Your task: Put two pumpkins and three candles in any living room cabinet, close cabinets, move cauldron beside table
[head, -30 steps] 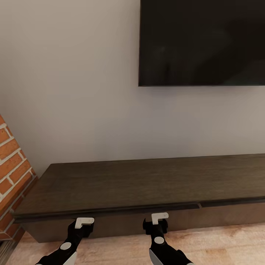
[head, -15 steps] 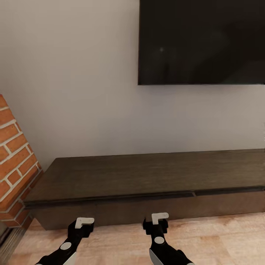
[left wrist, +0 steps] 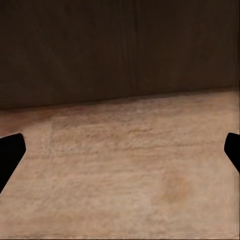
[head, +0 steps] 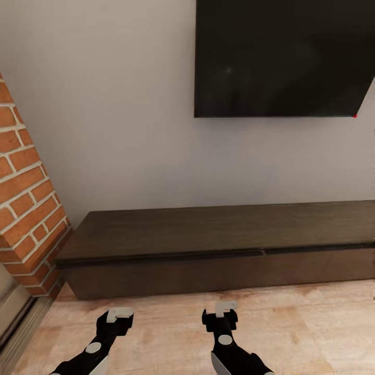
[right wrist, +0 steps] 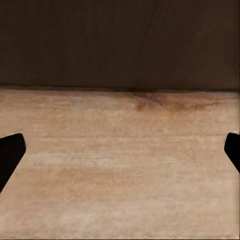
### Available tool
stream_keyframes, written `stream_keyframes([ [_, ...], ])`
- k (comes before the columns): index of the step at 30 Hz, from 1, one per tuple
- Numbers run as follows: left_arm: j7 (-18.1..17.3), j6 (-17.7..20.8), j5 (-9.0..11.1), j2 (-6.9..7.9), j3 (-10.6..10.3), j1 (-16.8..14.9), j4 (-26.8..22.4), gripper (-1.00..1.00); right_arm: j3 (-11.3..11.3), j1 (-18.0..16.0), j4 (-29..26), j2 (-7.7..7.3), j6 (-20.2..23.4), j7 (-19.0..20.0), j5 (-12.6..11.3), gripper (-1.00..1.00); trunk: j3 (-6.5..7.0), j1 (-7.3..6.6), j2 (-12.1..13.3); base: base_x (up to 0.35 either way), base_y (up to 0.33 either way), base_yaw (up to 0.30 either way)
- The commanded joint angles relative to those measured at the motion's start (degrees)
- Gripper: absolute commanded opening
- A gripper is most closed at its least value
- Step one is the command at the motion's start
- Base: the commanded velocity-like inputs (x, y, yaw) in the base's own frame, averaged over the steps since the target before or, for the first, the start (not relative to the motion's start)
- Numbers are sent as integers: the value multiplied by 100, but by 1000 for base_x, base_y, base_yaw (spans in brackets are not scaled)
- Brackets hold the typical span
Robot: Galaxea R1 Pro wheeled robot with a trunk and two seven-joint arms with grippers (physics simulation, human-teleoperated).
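The long, low dark brown cabinet (head: 208, 234) stands against the wall ahead, its plain drawer fronts (head: 182, 273) flush and shut. My left gripper (head: 120, 314) and right gripper (head: 225, 308) hover over the wooden floor a short way in front of it, both open with nothing between the fingers. In the left wrist view the cabinet front (left wrist: 120, 50) rises past the floor, with dark fingertips (left wrist: 10, 155) spread wide. In the right wrist view the cabinet front (right wrist: 120, 45) sits the same way between spread fingertips (right wrist: 10, 155). The pumpkins, candles and cauldron are out of view.
A large black TV (head: 281, 57) hangs on the pale wall above the cabinet. A red brick fireplace side (head: 26, 208) juts out at the left, close to the cabinet's left end. Light wooden floor (head: 302, 328) stretches to the right in front of the cabinet.
The whole picture has shifted: the camera has backed away from the cabinet, so more floor and more brick show. Both grippers keep their place in the picture and stay open.
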Motion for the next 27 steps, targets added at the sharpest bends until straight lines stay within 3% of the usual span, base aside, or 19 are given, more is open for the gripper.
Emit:
stream_keyframes([
  [1,36,-17,27,7,-49,-3,-24,100,44,-7,-1,-1,-38,-30,-59,100,-5,-5,-2,-342,0,0],
  [11,10,-29,35,12,-49,-3,-122,100,44,-7,-19,-1,-38,-30,-54,100,-5,-5,-2,-335,0,0],
  [16,3,58,47,17,-30,-3,-358,100,42,-7,-32,-4,-38,-30,-72,100,-5,-5,-2,-142,0,0],
  [20,8,911,53,16,-26,-3,-657,100,38,-7,-53,-6,-38,74,-102,100,-5,-5,-2,-39,0,0],
  [23,17,1623,72,32,-10,10,-1171,100,26,-7,-74,-6,-34,402,-111,100,49,-71,118,-11,0,0],
  [27,17,1906,96,61,-1,96,-1443,100,20,-7,-107,-5,-31,537,-120,100,121,-159,278,-4,0,0],
])
